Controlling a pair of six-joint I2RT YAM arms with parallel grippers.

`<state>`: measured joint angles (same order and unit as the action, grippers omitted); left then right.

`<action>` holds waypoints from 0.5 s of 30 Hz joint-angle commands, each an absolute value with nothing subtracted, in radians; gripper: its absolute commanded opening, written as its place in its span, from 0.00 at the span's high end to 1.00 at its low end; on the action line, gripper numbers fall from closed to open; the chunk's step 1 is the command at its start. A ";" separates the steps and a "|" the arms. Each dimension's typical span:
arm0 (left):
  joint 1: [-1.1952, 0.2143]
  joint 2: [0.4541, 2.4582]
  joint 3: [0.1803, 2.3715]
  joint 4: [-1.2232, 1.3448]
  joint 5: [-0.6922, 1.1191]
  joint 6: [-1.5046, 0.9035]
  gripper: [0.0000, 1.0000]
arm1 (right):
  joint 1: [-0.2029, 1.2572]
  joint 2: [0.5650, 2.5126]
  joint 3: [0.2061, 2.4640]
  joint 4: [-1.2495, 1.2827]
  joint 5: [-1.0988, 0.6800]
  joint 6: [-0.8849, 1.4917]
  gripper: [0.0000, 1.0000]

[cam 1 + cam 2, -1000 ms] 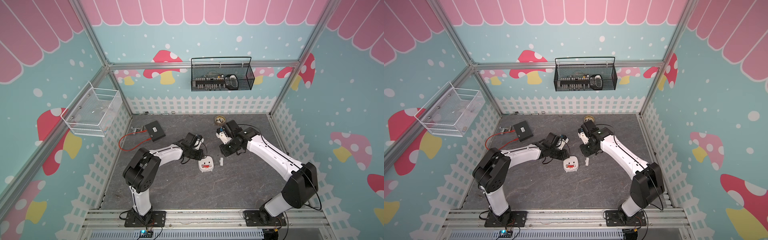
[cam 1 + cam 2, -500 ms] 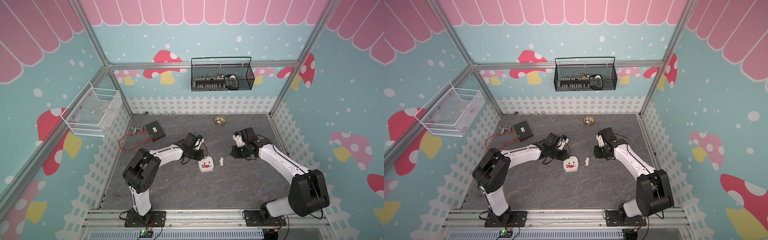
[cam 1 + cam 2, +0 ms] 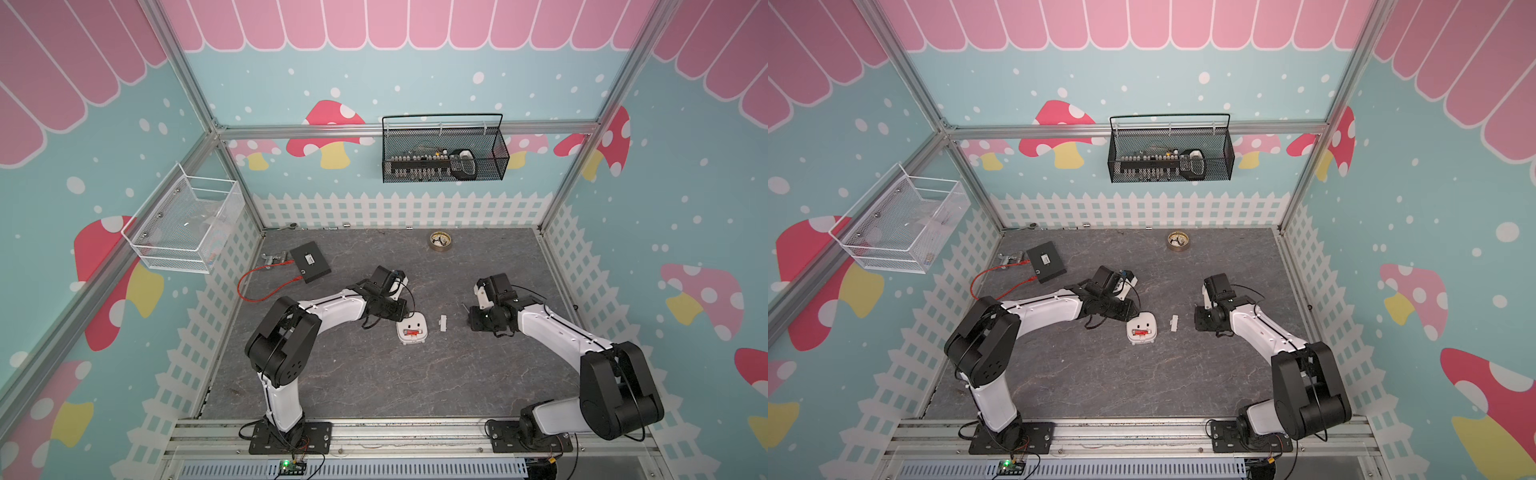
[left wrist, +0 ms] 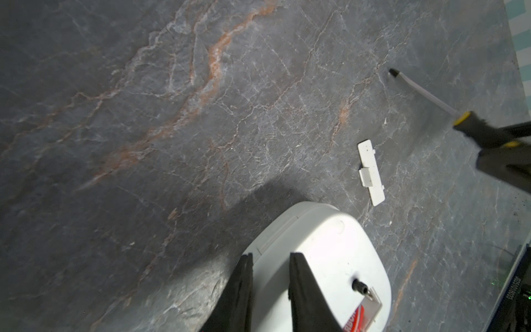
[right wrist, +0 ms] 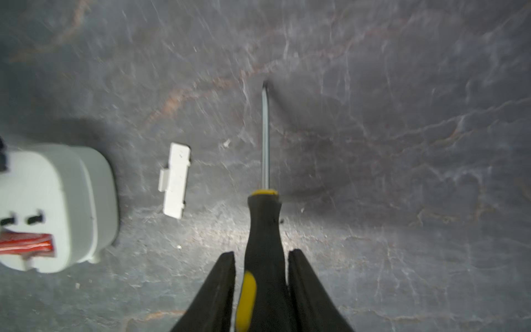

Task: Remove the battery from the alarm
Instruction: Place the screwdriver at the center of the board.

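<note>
The white alarm lies face down mid-table, its recess uncovered. The red battery sits in that recess. My left gripper holds the alarm's far-left edge, with one finger against its side and the other on its back. My right gripper is low over the table, right of the alarm. Its jaws stand slightly apart around the black-and-yellow screwdriver handle, and a thin gap shows beside the handle. The shaft tip rests on the table.
The white cover plate lies between the alarm and my right gripper. A brass dial object sits at the back. At the back left is a black box with a red cable. Wire baskets hang on the walls.
My right arm swung right, away from the alarm, carrying the screwdriver down to the table, and its jaws have loosened. The left gripper and the alarm stayed put.
</note>
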<state>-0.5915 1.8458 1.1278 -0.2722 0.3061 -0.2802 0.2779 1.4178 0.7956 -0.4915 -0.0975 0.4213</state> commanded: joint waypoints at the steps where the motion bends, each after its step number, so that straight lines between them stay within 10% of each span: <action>1: -0.601 1.863 1.092 -0.388 0.272 -0.256 0.75 | 0.291 1.416 0.760 -0.536 -0.076 0.418 0.55; 15: -0.600 1.838 1.093 -0.382 0.253 -0.268 0.58 | 0.391 1.222 0.987 -0.662 -0.037 0.240 0.44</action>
<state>-0.5915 1.8427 1.1263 -0.2848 0.2863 -0.2810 0.3481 1.2705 0.9073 -0.6258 -0.0113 0.3550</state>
